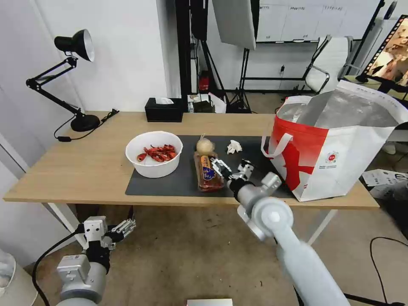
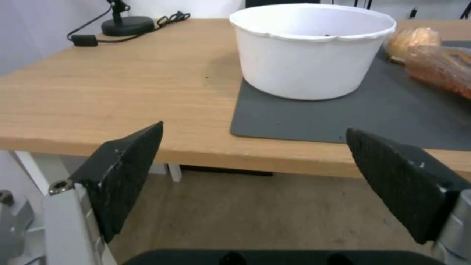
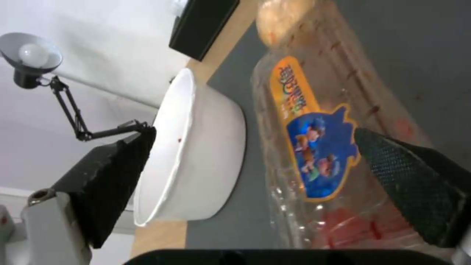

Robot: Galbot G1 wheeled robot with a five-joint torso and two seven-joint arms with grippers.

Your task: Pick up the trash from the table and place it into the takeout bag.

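Observation:
On the table (image 1: pixel 85 165), a dark mat (image 1: pixel 178 182) carries the trash: a white bowl (image 1: pixel 154 153) of red scraps, a clear plastic tray (image 1: pixel 208 172) with an orange-and-blue label, a knotted bag with a beige lump (image 1: pixel 205 146) and a crumpled tissue (image 1: pixel 233 147). The white-and-red takeout bag (image 1: pixel 335 144) stands open at the table's right end. My right gripper (image 1: pixel 231 166) is open, hovering just right of the tray; the right wrist view has the tray (image 3: pixel 319 140) between its fingers (image 3: pixel 412 180), the bowl (image 3: pixel 196 154) beside it. My left gripper (image 1: pixel 128 224) hangs open just in front of the table's front edge, above table height, facing the bowl (image 2: pixel 314 55).
A black tissue box (image 1: pixel 163 109) sits at the table's far edge, and a black desk lamp (image 1: pixel 72 76) with its cable stands at the far left corner. Tripods, a white chair and cables fill the room behind. Bare wood lies left of the bowl.

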